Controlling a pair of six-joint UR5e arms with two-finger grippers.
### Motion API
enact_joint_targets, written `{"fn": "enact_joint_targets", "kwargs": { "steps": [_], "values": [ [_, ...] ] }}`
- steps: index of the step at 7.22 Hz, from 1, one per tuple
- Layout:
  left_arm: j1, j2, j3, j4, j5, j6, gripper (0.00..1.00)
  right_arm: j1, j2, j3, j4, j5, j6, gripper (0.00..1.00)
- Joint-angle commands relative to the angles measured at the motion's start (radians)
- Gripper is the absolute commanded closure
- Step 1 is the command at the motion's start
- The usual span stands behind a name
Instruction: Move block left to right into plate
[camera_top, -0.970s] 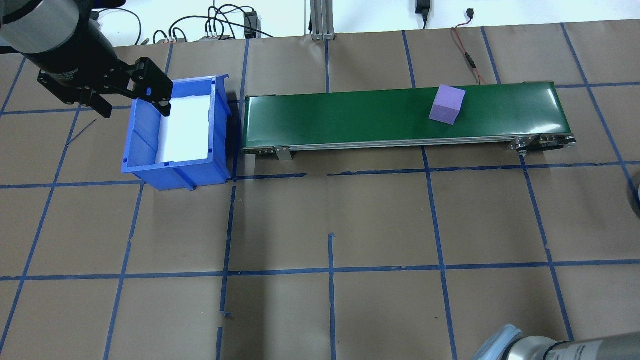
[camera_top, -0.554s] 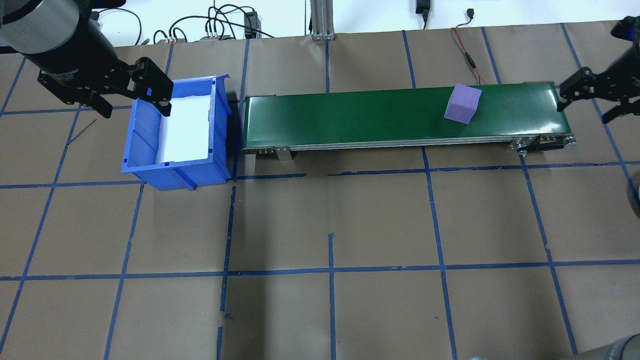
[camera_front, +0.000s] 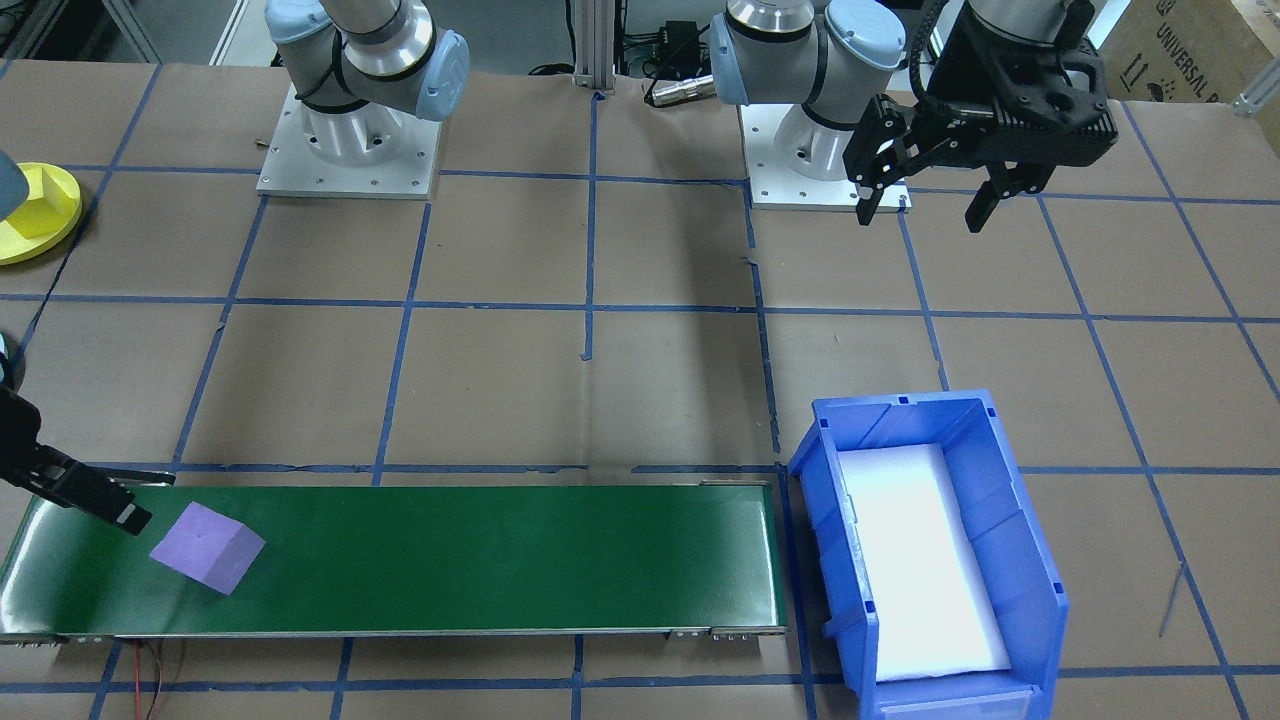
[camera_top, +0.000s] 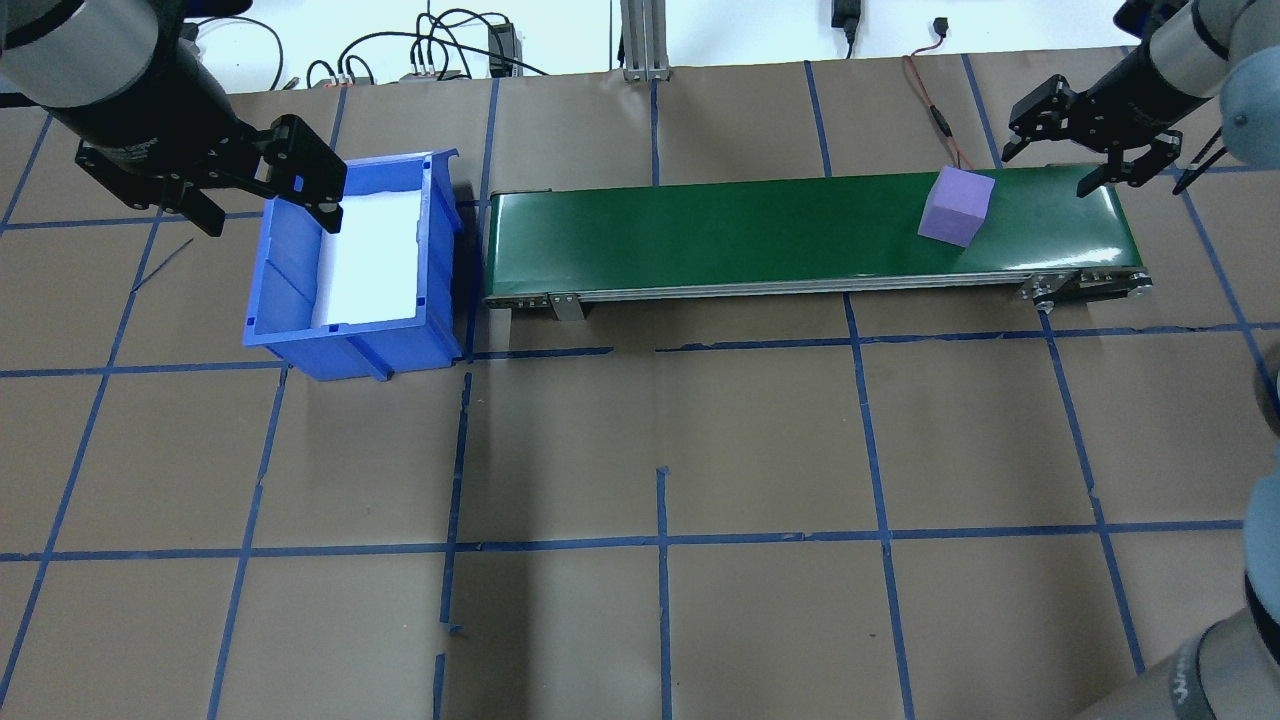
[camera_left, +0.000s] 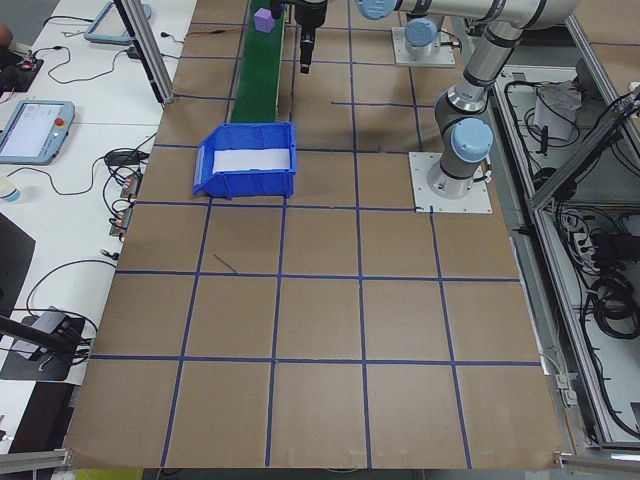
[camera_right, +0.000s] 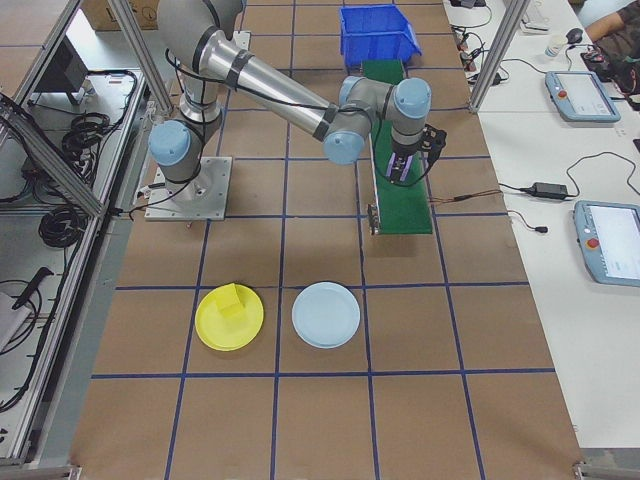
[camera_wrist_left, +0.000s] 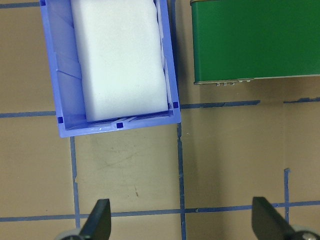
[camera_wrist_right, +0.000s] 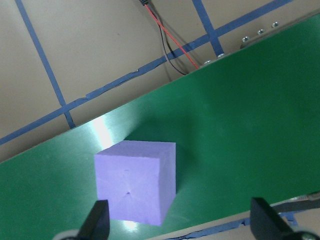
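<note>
Green conveyor (camera_top: 760, 235), purple block (camera_top: 956, 206) aboard

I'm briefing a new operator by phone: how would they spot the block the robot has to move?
Find the long green conveyor belt lying across the far side of the brown-paper table. Near its end away from the blue plastic bin, by the open right gripper, sits a purple foam cube. It is the only thing on the belt and the only purple object.
</note>
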Motion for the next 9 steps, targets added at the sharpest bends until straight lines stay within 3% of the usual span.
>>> {"fn": "enact_joint_targets", "kwargs": {
  "steps": [1, 2, 4, 5, 6, 7, 9],
  "values": [
    [0.000, 0.000, 0.000, 0.000, 0.000, 0.000, 0.00, 0.013, 0.036, 0.007, -0.059, 0.017, 0.052, 0.00],
    [0.000, 0.000, 0.000, 0.000, 0.000, 0.000, 0.00, 0.013, 0.068, 0.002, -0.069, 0.060, 0.063, 0.00],
    [0.000, 0.000, 0.000, 0.000, 0.000, 0.000, 0.00, 0.013, 0.105, 0.010, -0.109, 0.054, 0.053, 0.00],
    [0.000, 0.000, 0.000, 0.000, 0.000, 0.000, 0.00, 0.013, 0.119, 0.023, -0.153, 0.033, 0.002, 0.13],
    [0.000, 0.000, 0.000, 0.000, 0.000, 0.000, 0.00, 0.012, 0.120, 0.042, -0.146, -0.069, -0.062, 0.47],
    [0.000, 0.000, 0.000, 0.000, 0.000, 0.000, 0.00, 0.010, 0.110, 0.042, -0.144, -0.087, -0.062, 0.70],
    [0.000, 0.000, 0.000, 0.000, 0.000, 0.000, 0.00, 0.005, 0.070, 0.050, -0.144, -0.171, -0.154, 0.77]
  ]
}}
